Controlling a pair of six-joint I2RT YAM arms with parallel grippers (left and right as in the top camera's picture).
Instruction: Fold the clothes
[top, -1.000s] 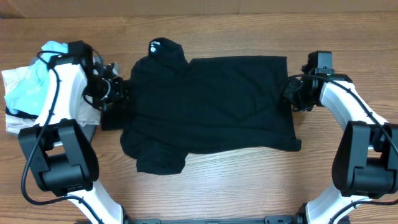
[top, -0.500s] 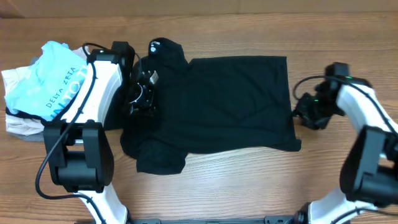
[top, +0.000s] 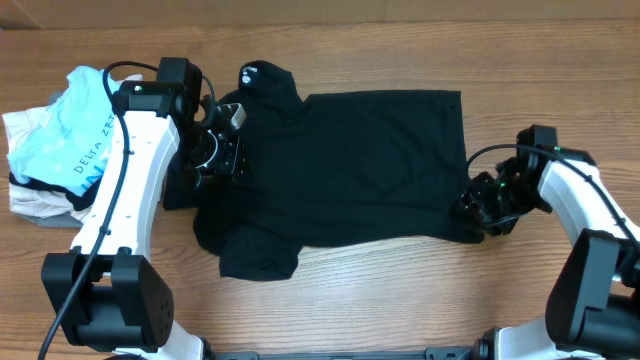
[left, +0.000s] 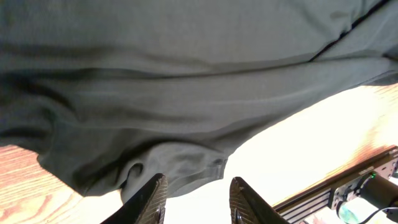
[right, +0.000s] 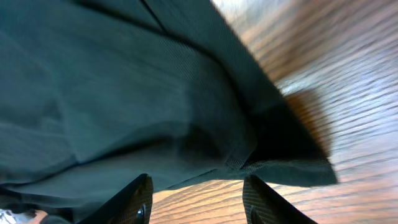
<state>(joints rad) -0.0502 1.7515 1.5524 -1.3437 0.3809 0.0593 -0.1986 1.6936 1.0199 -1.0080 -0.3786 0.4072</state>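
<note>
Both arms have just relocated. The left gripper (top: 222, 150), a moment ago at the outer edge of the black shirt (top: 350, 165) opposite its hem, now hangs over the cloth just inside that edge, below the bump that carries the small white print. The right gripper (top: 480, 208) has dropped from the middle of the shirt's hem to its near corner. Each has its fingers spread with nothing between them; the wrist views show fabric just beyond the tips, not pinched. The shirt lies spread on the table (top: 400, 300) with its body unfolded, so I judge both are lining up fresh grasps for a first fold. No container is in view — only a loose garment pile beside the shirt's non-hem end, topped by a light-blue shirt (top: 75, 140).
</note>
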